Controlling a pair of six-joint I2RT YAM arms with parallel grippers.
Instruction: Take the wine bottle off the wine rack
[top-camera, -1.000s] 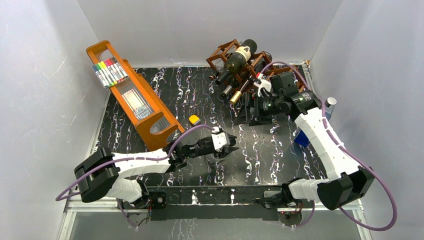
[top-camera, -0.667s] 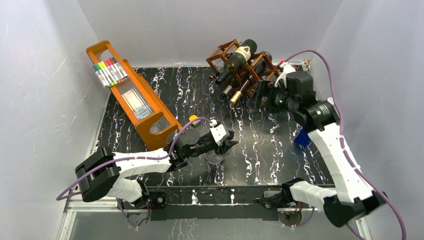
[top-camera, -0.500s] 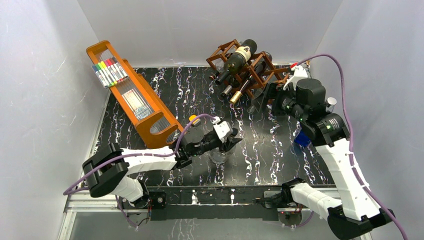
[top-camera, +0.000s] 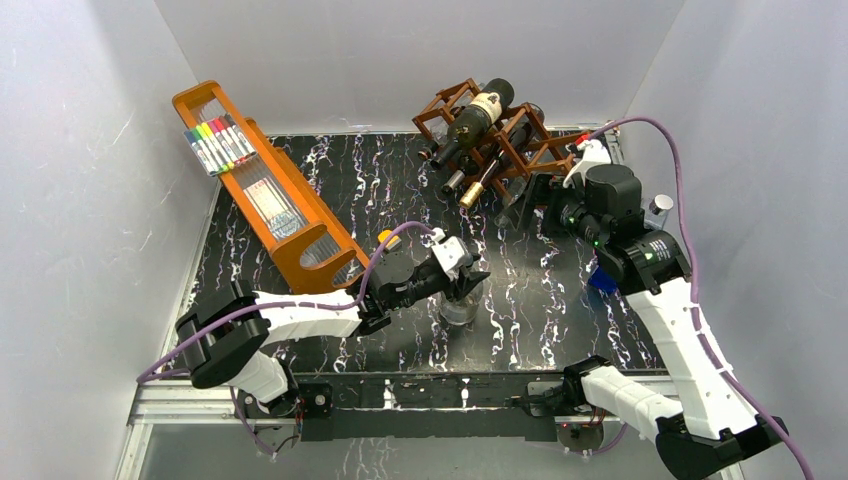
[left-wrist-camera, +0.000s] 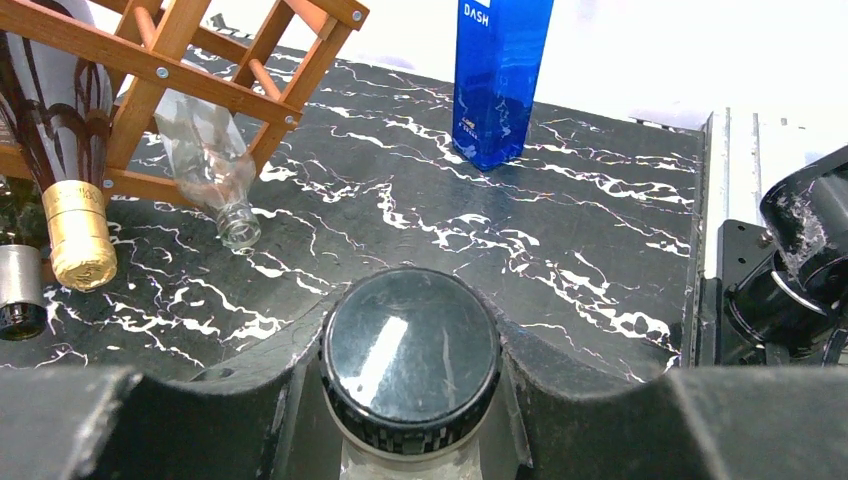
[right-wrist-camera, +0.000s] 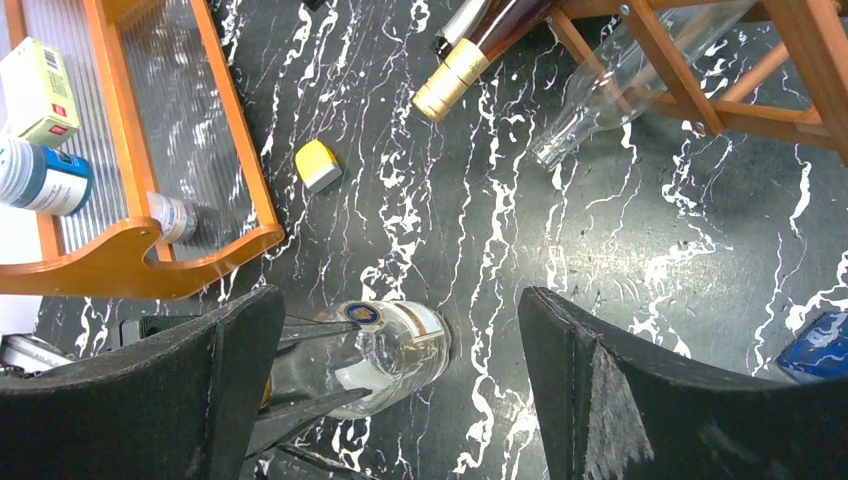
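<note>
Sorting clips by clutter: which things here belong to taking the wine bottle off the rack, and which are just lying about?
Job: wine rack, dark wine bottle on it, right gripper open nearby, left gripper holding a clear capped bottle.
Lying about: orange tray, markers, yellow block, blue bottle.
</note>
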